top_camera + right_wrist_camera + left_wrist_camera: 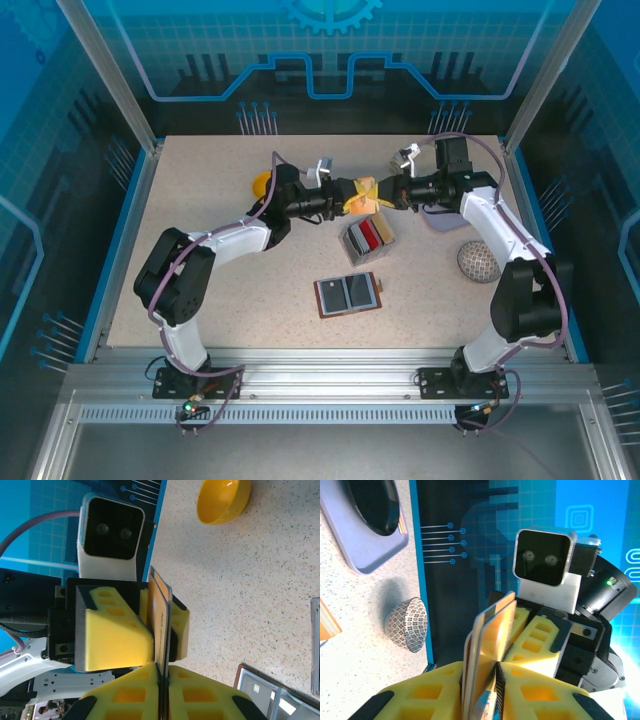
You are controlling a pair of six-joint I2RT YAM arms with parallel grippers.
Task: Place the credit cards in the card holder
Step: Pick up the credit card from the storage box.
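Your right end effector clenches one credit card, your left end effector (350, 195) still part open around it, aloft beyond the open card holder (347, 295). Free one side fully before pulling away.

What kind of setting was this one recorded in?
Likely a lab robot cell, not a home: a speckled tabletop boxed in by aluminium framing and blue printed panels, with the left arm and right arm bolted at its near edge.

We see bright, even overhead light on the speckled beige table (230, 290), shadows soft. In the left wrist view it washes out white, and the yellow foam jaws of the left gripper (492, 690) look blurred.
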